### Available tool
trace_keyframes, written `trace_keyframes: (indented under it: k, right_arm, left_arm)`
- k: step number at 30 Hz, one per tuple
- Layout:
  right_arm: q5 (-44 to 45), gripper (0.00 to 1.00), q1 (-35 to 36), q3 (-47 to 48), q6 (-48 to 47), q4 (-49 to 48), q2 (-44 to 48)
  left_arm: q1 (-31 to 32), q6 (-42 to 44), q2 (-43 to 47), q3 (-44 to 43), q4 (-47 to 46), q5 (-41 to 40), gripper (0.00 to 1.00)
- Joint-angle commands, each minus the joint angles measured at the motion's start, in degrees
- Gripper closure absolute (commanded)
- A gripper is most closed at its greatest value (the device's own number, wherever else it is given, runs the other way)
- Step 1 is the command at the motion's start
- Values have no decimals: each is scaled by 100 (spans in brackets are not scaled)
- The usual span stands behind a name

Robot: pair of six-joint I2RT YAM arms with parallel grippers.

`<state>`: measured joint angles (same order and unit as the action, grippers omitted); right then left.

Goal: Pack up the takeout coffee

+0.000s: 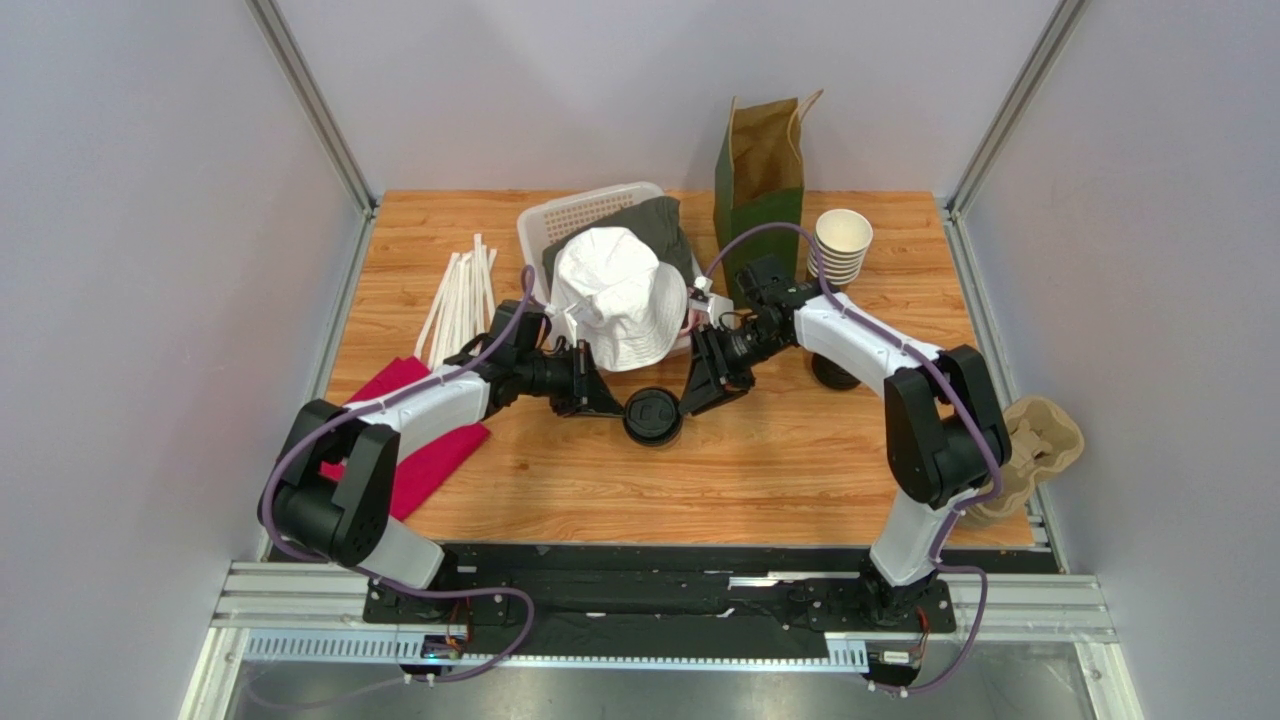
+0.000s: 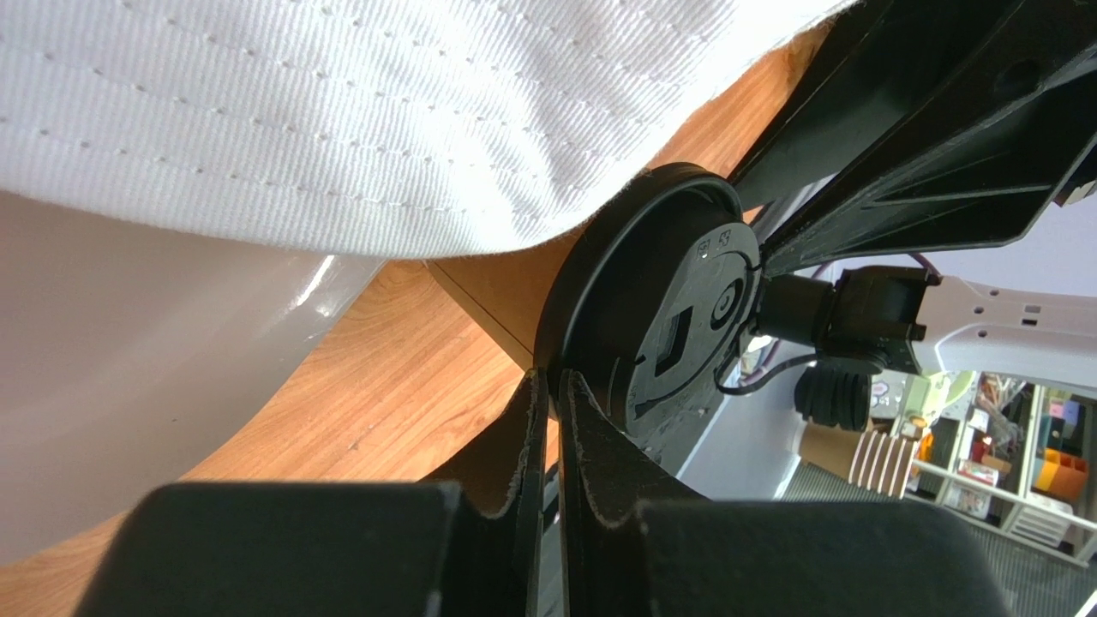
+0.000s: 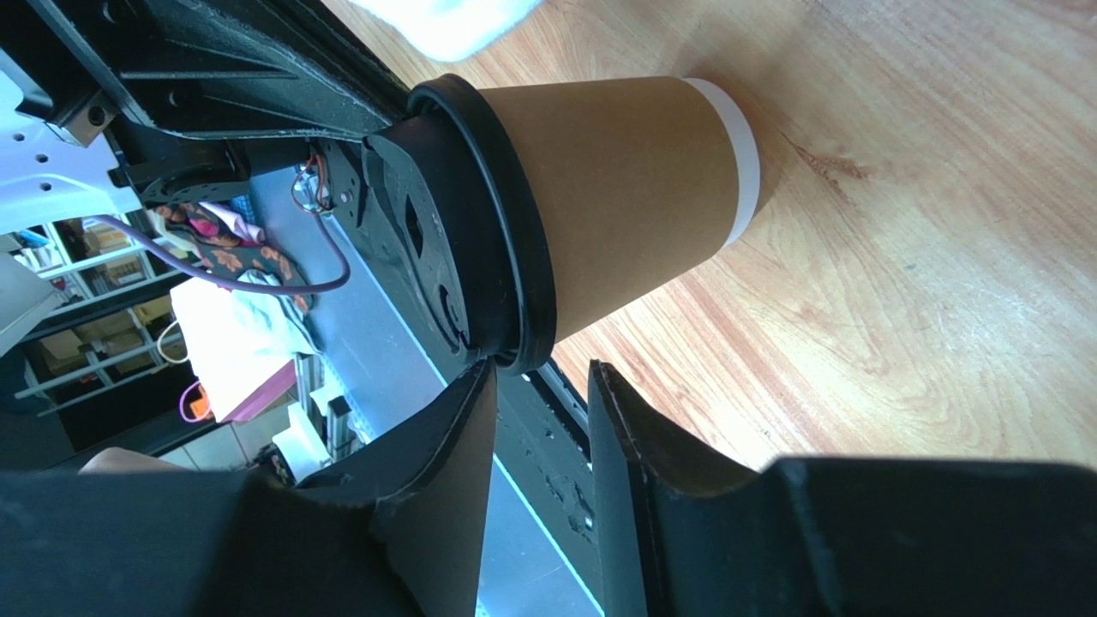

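Observation:
The takeout coffee [image 1: 655, 416], a brown paper cup with a black lid, stands upright on the wooden table [image 1: 676, 495] between both arms. In the left wrist view my left gripper [image 2: 556, 379] is shut on the rim of its black lid [image 2: 670, 309], from the cup's left side [image 1: 619, 408]. My right gripper [image 1: 694, 398] is at the cup's right side. In the right wrist view it [image 3: 541, 379] is open. The brown cup [image 3: 618, 193] lies just past its tips, and one fingertip [image 3: 479, 386] is at the lid's rim.
A white hat [image 1: 619, 297] in a white basket [image 1: 579, 210] overhangs the spot just behind the cup. Further back stand a green paper bag [image 1: 759, 173] and a stack of lidless cups [image 1: 842, 248]. White straws [image 1: 458, 300] and a red napkin [image 1: 413, 443] lie left; a pulp cup carrier [image 1: 1040, 447] sits right.

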<state>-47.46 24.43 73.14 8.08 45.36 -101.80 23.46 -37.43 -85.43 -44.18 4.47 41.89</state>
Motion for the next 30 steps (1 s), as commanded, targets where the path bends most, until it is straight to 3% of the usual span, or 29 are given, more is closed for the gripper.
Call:
trace_keyframes:
  k: [1,6,11,16,30]
  right_arm:
    - [-237,63,-52,174,-113,69,283]
    - [-369,61,-43,218,1,-10,459]
    - [-720,71,-43,122,510,-615,696]
    - [-914,74,0,16,1275,-1284,802]
    - [-844,76,581,-309,1196,-1188,495]
  left_arm:
    - [-35,-80,70,-134,10,91,90]
    - [27,-36,123,-240,176,83,91]
    - [105,-36,105,-354,273,74,90]
    - [185,-71,132,-442,326,39,90]
    - [238,-168,184,-504,354,73,87]
